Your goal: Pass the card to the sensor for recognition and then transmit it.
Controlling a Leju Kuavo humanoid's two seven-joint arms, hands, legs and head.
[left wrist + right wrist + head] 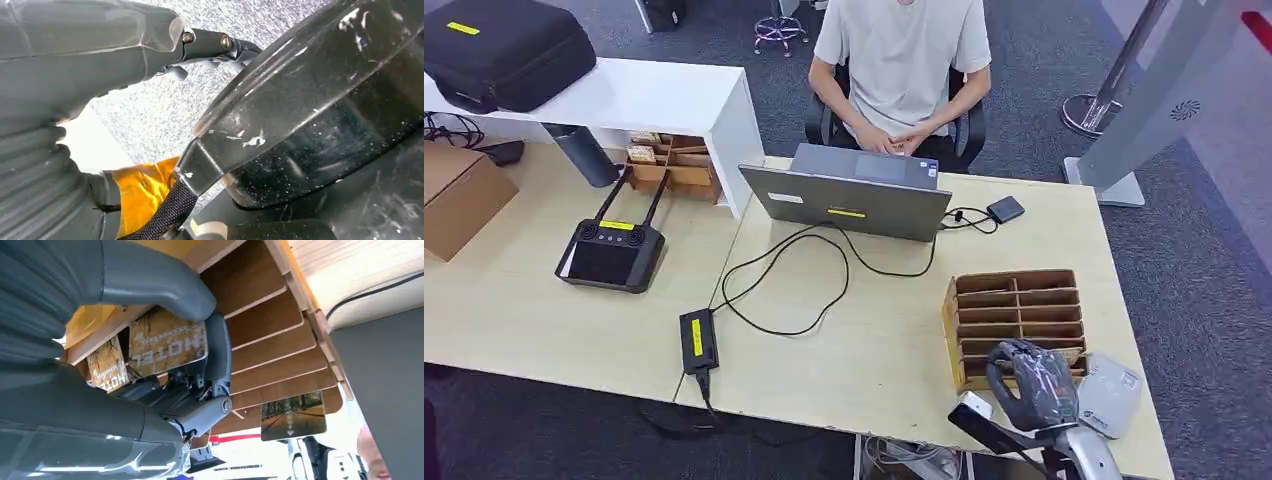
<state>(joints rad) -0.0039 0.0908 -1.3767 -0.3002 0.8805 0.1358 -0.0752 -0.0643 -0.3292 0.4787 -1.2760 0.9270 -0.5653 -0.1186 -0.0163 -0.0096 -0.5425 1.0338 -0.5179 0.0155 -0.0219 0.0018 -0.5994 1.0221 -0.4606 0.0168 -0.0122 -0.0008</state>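
R hand [1036, 385], lower right of head view at the wooden slotted rack [1020, 322], has thumb and fingers closed on a "HOTEL" card [167, 342] upper-centre of wrist view; card judged thin, light, stiff, slick, so pinch flat faces near an edge; L hand [100, 55] state cannot tell.

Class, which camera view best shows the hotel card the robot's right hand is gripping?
The right wrist view: the card sits close up, pinched between the right hand's thumb and fingers, its lettering legible, beside the wooden rack. In the head view the right hand covers it. The left wrist view looks elsewhere.
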